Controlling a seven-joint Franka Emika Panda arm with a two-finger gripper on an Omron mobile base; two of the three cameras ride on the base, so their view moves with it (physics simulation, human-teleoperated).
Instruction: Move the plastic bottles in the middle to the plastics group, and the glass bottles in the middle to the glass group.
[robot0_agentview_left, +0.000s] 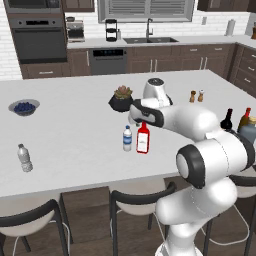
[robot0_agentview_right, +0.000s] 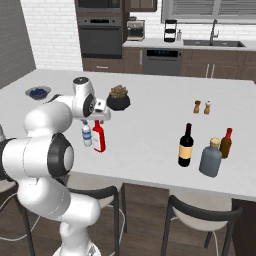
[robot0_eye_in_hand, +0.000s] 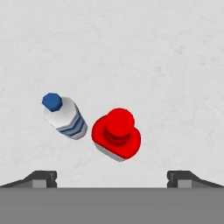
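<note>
On the white island counter (robot0_agentview_left: 75, 130), the flat red bottle (robot0_agentview_left: 143, 138) stands upright mid-counter, with the blue-labelled water bottle (robot0_agentview_left: 127, 138) just beside it on the left. The gripper (robot0_eye_in_hand: 112, 177) hovers directly above with its fingertips (robot0_eye_in_hand: 41, 177) spread wide and empty. The red bottle's cap sits ahead of them, seemingly a little off-centre, its long axis pointing up at the hand.

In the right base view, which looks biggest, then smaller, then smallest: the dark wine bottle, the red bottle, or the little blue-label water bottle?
1. Wine bottle
2. Red bottle
3. Water bottle, partly hidden by the arm.

The arm reaches forward, gripper (robot0_eye_in_hand: 112, 177) pointing down (apparently), jaws wide apart.
</note>
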